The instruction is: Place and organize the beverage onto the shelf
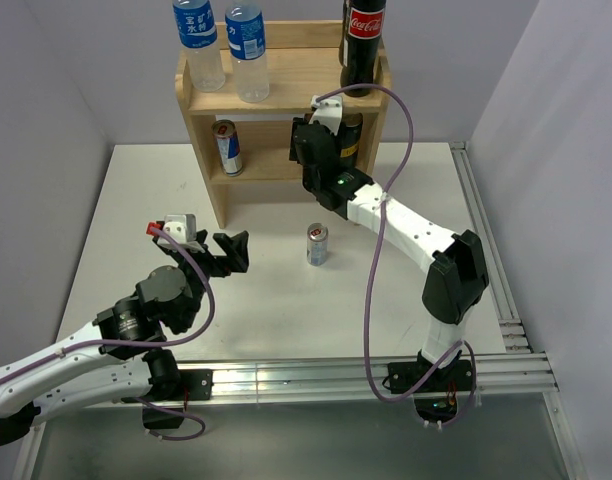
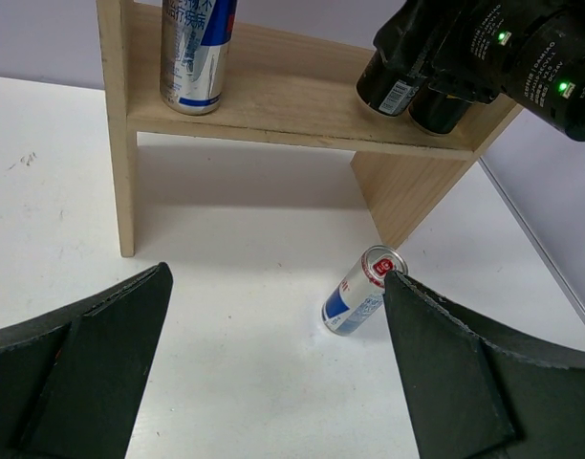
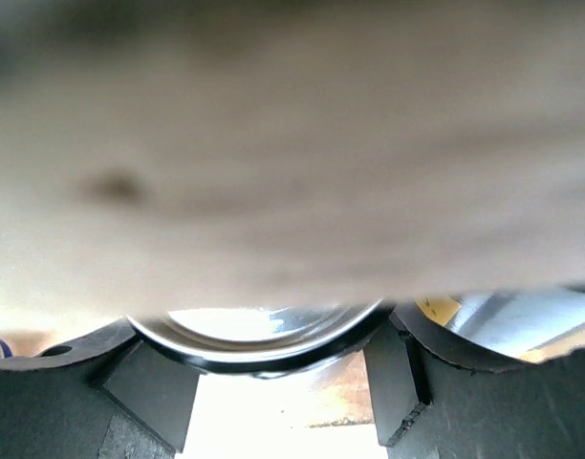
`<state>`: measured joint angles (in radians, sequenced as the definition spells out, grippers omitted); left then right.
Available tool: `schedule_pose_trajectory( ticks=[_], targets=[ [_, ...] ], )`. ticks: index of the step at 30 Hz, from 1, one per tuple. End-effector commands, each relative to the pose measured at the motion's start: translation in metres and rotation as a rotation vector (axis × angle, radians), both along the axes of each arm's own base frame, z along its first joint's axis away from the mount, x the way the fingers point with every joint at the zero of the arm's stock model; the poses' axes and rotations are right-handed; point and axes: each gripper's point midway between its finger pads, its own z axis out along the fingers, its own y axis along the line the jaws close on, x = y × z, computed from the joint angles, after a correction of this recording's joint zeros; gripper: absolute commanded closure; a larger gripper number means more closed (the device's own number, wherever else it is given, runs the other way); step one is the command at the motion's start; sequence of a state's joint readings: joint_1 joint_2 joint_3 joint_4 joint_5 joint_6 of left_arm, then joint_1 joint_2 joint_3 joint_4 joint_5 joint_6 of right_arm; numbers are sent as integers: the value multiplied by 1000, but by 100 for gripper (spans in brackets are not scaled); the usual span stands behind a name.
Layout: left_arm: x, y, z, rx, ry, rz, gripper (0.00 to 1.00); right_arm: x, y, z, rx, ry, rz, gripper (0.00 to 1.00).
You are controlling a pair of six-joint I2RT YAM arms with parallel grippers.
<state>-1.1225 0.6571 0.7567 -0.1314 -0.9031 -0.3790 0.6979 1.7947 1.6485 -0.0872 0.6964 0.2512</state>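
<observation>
Left jaws spread over open table; right jaws clamped inside the shelf.

Nearest, the left gripper (image 1: pixel 236 252) hangs wide open over bare white table (image 1: pixel 286 320), and a blue-silver can (image 1: pixel 317 245) stands alone just beyond it. At the table's far edge stands the shelf (image 1: pixel 286 80). In its lower tier the right gripper (image 3: pixel 273 368) grips a dark can (image 3: pixel 254 325) close under the top board, with a second blue-silver can (image 1: pixel 226 147) at the left end. On top are two water bottles (image 1: pixel 199 45) at the left and a cola bottle (image 1: pixel 363 45) at the right rim.
</observation>
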Motion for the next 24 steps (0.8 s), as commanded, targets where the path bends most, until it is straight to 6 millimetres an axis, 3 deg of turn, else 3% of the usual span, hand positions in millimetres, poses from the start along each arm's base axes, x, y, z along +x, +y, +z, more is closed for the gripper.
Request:
schedule_pose_trajectory(
  ticks=[1,6,13,24],
  targets=[
    [0,1,8,-30,-23,-5,1,-3,-11,-32,3,76,-31,40],
    [-1,2,9,-36,-25,-6,1,-5,-11,-37,-1,87,-31,36],
    [-1,4,8,-40,-26,-2,1,-8,-10,-51,-6,112,-25,13],
    [-1,4,6,-38,-24,-2,1,-11,-12,-57,1,117,-30,12]
  ],
)
